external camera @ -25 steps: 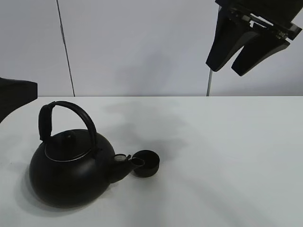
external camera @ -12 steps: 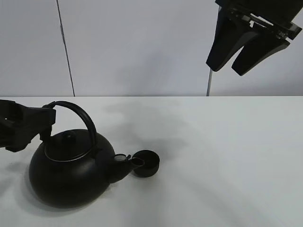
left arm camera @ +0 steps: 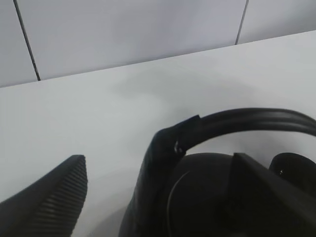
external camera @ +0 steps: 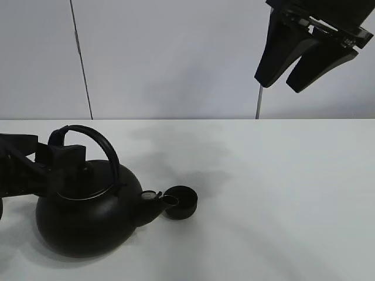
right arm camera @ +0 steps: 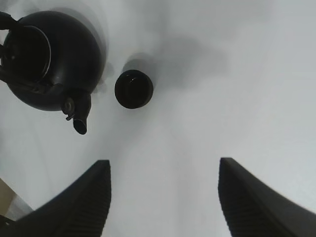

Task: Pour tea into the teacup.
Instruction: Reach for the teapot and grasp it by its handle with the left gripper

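Exterior high: my open left gripper (external camera: 58, 149) straddles arched handle (external camera: 99, 140) of round black kettle (external camera: 88, 222); small matte-black teacup (external camera: 180, 202) at 3 o'clock off spout (external camera: 153, 198).

White table (external camera: 281, 193), two black pieces on it.
The kettle (external camera: 94, 228) sits upright at the near left, the teacup (external camera: 181, 203) stands just beside its spout toward the middle, and both throw soft shadows.

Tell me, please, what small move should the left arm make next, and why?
Probably close the left jaws on the kettle handle: they stand open with the handle between them, nothing gripped yet. The kettle stands upright beside the teacup, so lifting must come before pouring.
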